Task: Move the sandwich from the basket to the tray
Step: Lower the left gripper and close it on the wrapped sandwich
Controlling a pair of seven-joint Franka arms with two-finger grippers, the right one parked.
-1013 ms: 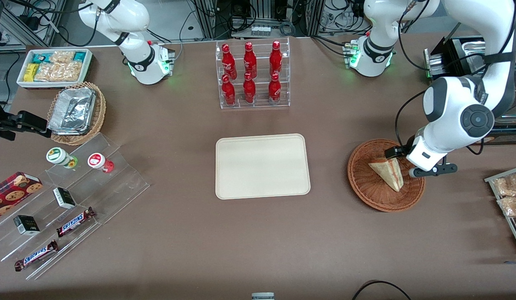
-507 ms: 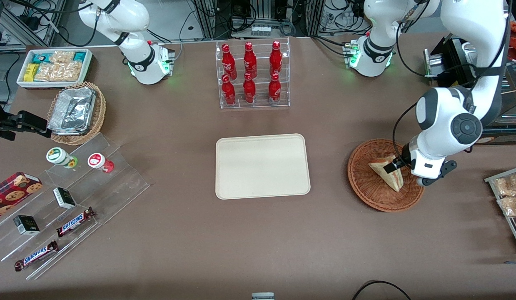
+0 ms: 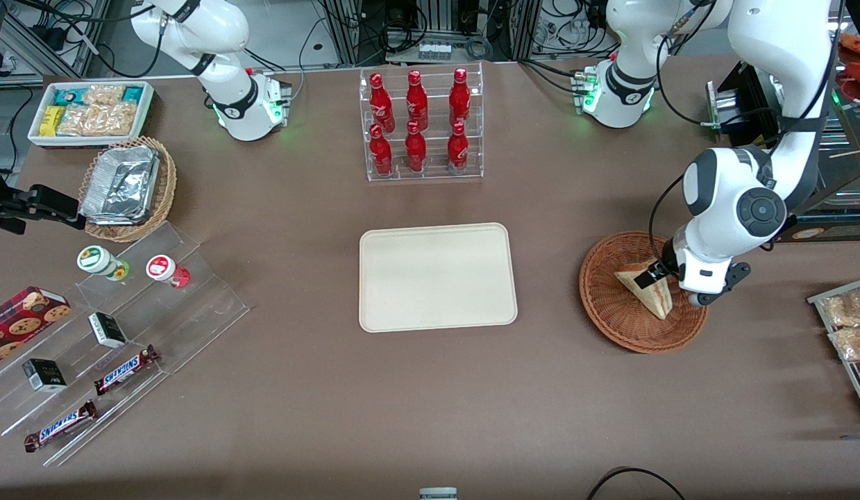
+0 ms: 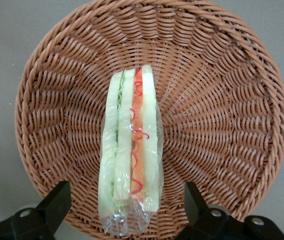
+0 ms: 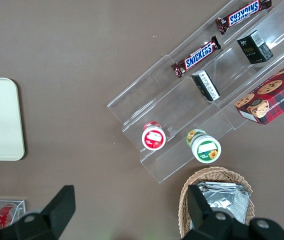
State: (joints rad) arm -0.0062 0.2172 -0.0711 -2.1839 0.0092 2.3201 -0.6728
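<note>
Here, hovering low at centre-right of the front view: gripper [image 3: 657,279], jaws spread wide and straddling the wrapped sandwich [image 4: 130,162] lying in the basket [image 3: 610,305].

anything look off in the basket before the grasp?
Nothing stands out. The wrapped sandwich stands on edge in the basket, intact, and the open gripper straddles it, fingers apart from it. The tray lies flat.
</note>
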